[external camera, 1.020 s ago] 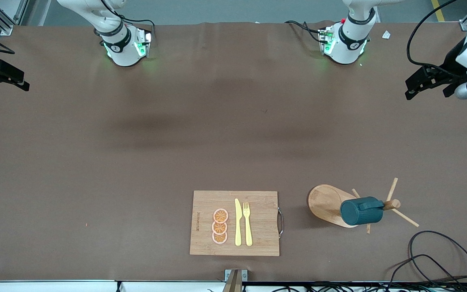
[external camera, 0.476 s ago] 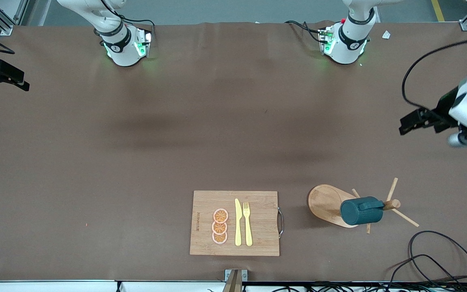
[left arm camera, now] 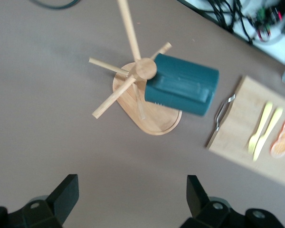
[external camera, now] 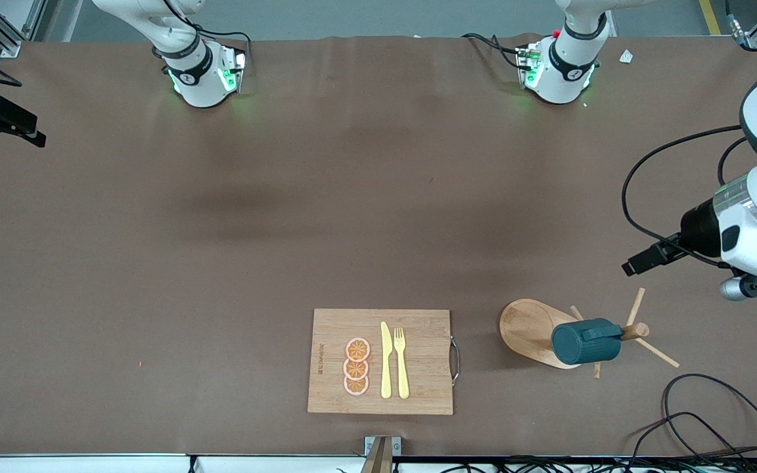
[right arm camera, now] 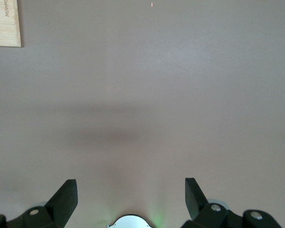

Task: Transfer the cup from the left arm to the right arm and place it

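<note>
The dark teal cup hangs sideways by its handle on a peg of the wooden peg stand, near the left arm's end of the table. It also shows in the left wrist view, with the stand's base under it. My left gripper is open and empty, in the air over bare table beside the stand; in the left wrist view its jaws stand wide apart. My right gripper is open and empty at the right arm's end of the table and waits; it also shows in the right wrist view.
A wooden cutting board with orange slices, a yellow knife and a yellow fork lies near the front edge. Black cables loop near the stand. The board's corner shows in the right wrist view.
My left arm has swung down from the table's end toward the peg stand, its gripper staying open. The cup and the right arm have not moved.
</note>
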`<state>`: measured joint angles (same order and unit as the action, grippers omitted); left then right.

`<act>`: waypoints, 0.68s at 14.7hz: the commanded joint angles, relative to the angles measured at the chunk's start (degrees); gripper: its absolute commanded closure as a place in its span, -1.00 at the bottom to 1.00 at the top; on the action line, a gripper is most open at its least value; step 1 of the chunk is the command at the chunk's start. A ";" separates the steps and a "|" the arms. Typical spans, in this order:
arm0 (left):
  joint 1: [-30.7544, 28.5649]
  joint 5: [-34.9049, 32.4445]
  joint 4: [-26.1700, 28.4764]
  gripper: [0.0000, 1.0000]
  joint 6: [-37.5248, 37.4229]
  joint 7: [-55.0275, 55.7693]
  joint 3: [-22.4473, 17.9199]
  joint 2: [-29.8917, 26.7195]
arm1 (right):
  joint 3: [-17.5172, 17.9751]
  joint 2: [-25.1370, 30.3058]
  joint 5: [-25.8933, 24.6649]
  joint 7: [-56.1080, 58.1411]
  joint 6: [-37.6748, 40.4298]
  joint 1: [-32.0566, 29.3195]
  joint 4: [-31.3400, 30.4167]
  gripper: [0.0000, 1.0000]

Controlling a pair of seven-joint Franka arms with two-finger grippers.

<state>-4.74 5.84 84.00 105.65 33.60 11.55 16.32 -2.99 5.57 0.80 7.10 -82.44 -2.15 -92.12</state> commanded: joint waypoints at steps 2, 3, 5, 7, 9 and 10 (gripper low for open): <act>0.61 0.67 -1.38 -1.00 4.20 15.84 0.22 2.04 | -0.09 -1.25 -0.01 -0.16 0.09 -0.66 0.10 -1.00; 0.70 0.58 -1.38 -1.00 5.26 19.80 0.40 2.74 | -0.17 -1.44 0.07 0.19 0.09 -0.83 0.10 -1.00; 1.05 0.40 -1.38 -1.00 8.33 28.59 0.75 4.41 | -0.17 -1.70 -0.10 0.28 -0.53 -1.71 0.10 -1.00; 1.40 0.67 -1.38 -1.00 11.23 34.40 0.75 5.82 | -0.17 -2.84 0.07 0.02 -0.70 -1.89 0.10 -1.00; 1.58 0.58 -1.38 -1.00 14.22 42.73 0.75 7.57 | -0.17 -5.12 0.86 0.28 -0.88 -3.11 0.62 -1.00; 2.01 0.06 -1.38 -1.00 16.06 46.08 0.75 8.19 | -0.17 -5.74 0.78 0.28 -1.40 -3.38 0.71 -1.00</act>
<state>-3.18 5.94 83.96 119.41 73.35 12.17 22.83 -3.69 1.62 0.83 7.07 -83.25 -3.80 -92.18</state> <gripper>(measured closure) 0.000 0.000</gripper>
